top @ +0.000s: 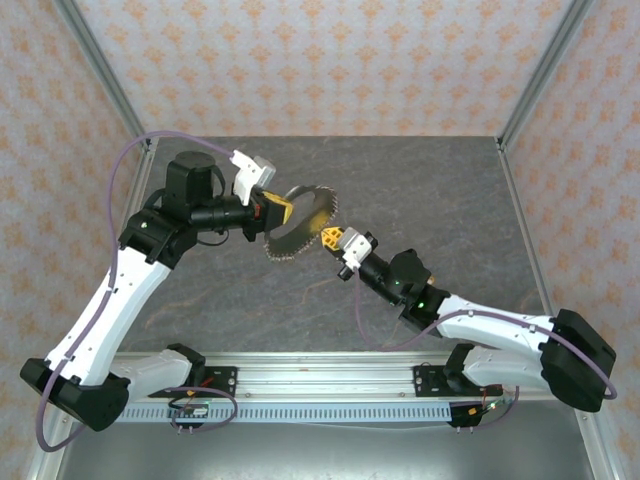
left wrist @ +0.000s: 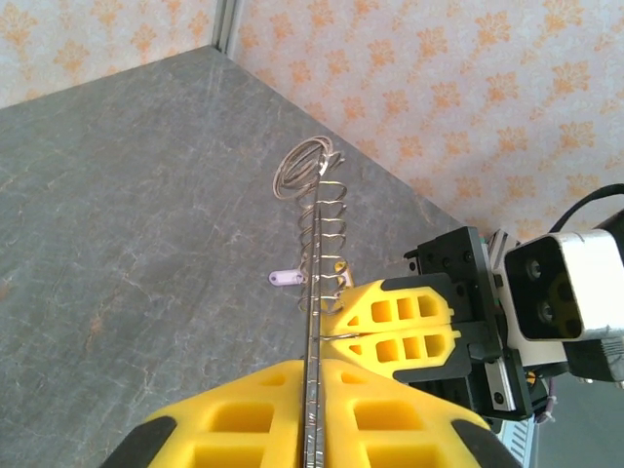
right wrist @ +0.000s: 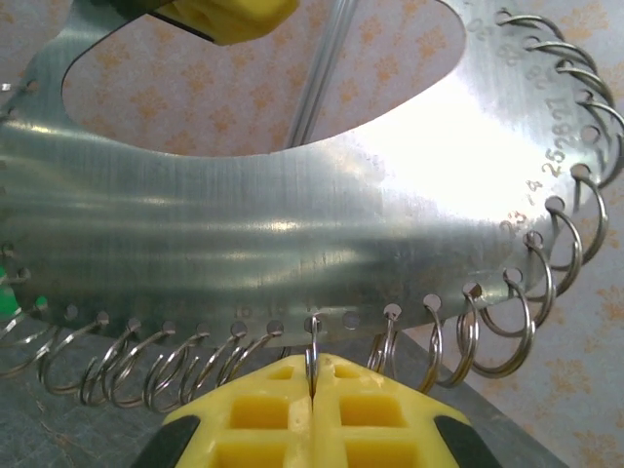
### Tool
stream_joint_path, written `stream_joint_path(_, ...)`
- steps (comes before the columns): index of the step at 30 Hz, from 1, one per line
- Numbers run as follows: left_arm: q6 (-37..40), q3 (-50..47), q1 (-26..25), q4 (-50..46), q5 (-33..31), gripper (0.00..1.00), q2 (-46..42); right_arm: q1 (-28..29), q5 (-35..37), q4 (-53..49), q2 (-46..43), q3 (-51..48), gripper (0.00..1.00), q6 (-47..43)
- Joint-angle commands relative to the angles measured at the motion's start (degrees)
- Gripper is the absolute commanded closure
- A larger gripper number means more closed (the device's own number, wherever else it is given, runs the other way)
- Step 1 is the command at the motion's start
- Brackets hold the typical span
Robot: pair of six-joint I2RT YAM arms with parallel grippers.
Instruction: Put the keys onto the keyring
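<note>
Your keyring [top: 300, 225] is a flat silver crescent plate rimmed with wire split rings. It hangs in the air between the two arms, and a small whitish key [left wrist: 281, 278] shows at its rim. Your left gripper [left wrist: 312, 414] is clamped on the plate's edge, and your right gripper [right wrist: 312, 409] is pinched closed on one split ring [right wrist: 312, 343] at the lower rim. I judge you are presenting that ring, so next you need to work at that ring with the right gripper while the left keeps the plate steady.
</note>
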Motion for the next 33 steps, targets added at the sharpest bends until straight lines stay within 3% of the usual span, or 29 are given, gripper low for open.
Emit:
stream_joint_path(1,-3.34,-1.64,-0.29,3.00,-1.54,0.83,0.75,0.08,-0.18,0.24,-1.92,2.59,1.00,3.50)
stream_joint_path(4,-4.59,-3.60,-0.24,3.11,-4.21,0.78,1.08,-0.16,-1.44,-1.00,-2.03,2.84,1.00,4.62)
stream_joint_path(11,-10.82,-9.69,-0.27,9.79,-6.10,0.88,2.84,-1.01,-5.58,-9.44,-2.47,4.15,1.00,6.64)
stream_joint_path(17,-10.18,-8.39,0.37,6.34,-9.31,0.89,7.42,-2.31,-12.05,-19.69,-3.90,5.48,1.00,6.04)
stream_joint_path(26,-8.30,-7.21,1.98,6.38,-10.43,0.85,15.88,-5.38,-19.11,-24.17,-4.68,4.92,1.00,10.67)
stream_joint_path(33,-7.00,-7.54,2.07,8.96,-9.99,0.77,24.11,-6.92,-17.07,-23.30,-2.20,1.28,1.00,14.92)
